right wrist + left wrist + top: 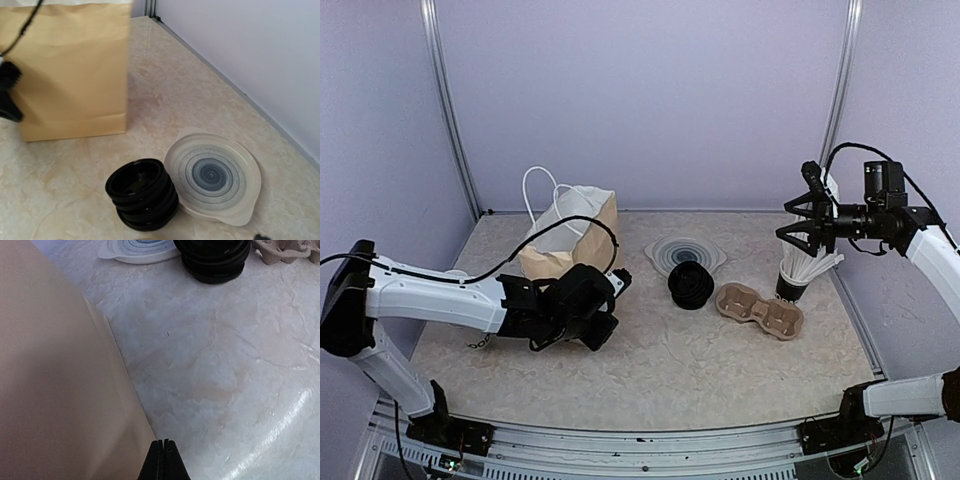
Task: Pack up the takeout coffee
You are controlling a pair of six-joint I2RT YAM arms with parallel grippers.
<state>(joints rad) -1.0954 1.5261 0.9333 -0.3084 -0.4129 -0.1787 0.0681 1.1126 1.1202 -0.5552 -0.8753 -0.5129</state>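
Note:
No single white cup with a black lid shows in any view. A bunch of white straws (804,268) leans in a black cup at the right. My right gripper (789,222) hangs open and empty just above those straws. A stack of black lids (691,285) stands mid-table and also shows in the right wrist view (142,192) and the left wrist view (215,260). My left gripper (620,283) is shut on nothing, low over the table beside the brown paper bag (570,235). Its closed fingertips (164,444) sit at the bag's edge (55,390).
A cardboard cup carrier (760,308) lies right of the lids. A white plate with a blue-grey swirl (685,252) lies behind them, also in the right wrist view (215,177). The bag (70,70) has white handles and stands at the back left.

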